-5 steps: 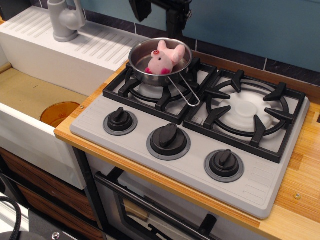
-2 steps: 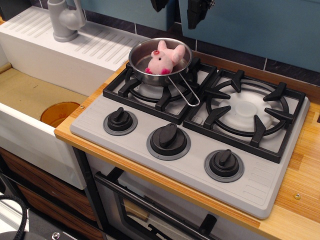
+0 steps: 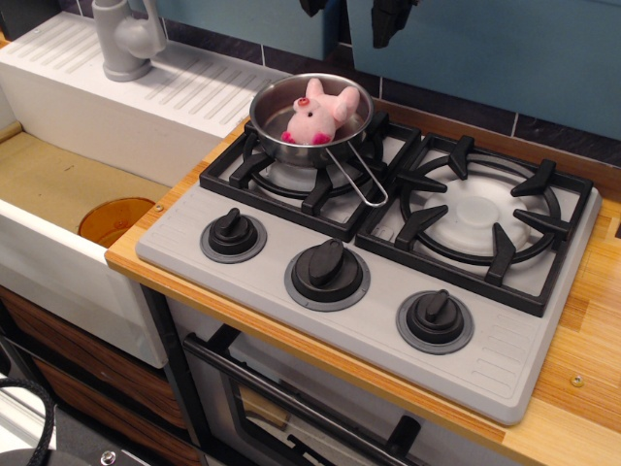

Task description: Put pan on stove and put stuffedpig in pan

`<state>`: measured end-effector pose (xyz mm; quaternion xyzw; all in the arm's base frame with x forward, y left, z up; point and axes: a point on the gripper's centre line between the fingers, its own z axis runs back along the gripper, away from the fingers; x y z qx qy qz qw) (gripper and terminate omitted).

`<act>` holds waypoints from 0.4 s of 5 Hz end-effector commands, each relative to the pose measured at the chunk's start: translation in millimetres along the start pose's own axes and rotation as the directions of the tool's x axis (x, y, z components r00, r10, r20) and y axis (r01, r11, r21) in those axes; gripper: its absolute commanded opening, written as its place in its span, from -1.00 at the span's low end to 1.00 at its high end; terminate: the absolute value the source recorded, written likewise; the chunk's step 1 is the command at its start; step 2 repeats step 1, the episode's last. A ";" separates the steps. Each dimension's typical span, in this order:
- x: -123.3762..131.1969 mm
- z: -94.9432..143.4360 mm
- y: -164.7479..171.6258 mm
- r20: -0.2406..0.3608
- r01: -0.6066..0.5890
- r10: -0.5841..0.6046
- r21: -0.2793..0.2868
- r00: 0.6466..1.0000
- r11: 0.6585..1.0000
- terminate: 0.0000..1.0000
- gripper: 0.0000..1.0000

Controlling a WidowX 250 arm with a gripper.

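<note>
Observation.image view: one overhead-angled look at a toy kitchen counter, with the stove [image 3: 369, 262] as the landmark for everything below.
Pan: the pan [image 3: 312, 121] sits on the stove's rear-left grate [image 3: 301, 175], its wire loop handle [image 3: 364, 180] pointing toward the right knob.
Pig: the stuffed pig [image 3: 315, 116] lies inside the pan, snout toward the sink [image 3: 68, 194] side, touching the pan floor and free of the gripper.
Gripper: the gripper [image 3: 354, 15] hangs high above the stove's back edge, mostly cut off by the top of the frame; two dark fingers [image 3: 391, 17] show with clear wall between them, so it looks spread and holds nothing.
Change: a second ago the gripper hung lower, just behind the pan; it has since climbed until only its tips remain in view, while pan and pig have not shifted.
Meaning: both parts of the task look done, pan on stove and pig in pan; the rise reads as a retreat after release.
Risk: little remains; the pan sits toward the grate's back corner but looks steady.
Right burner: the stove's right grate [image 3: 480, 218] carries nothing.
</note>
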<state>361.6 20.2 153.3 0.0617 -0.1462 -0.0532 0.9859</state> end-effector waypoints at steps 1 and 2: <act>12.3 4.3 -1.5 0.016 -0.011 0.011 0.018 1.000 1.000 1.00 1.00; 12.3 4.3 -1.5 0.016 -0.011 0.011 0.018 1.000 1.000 1.00 1.00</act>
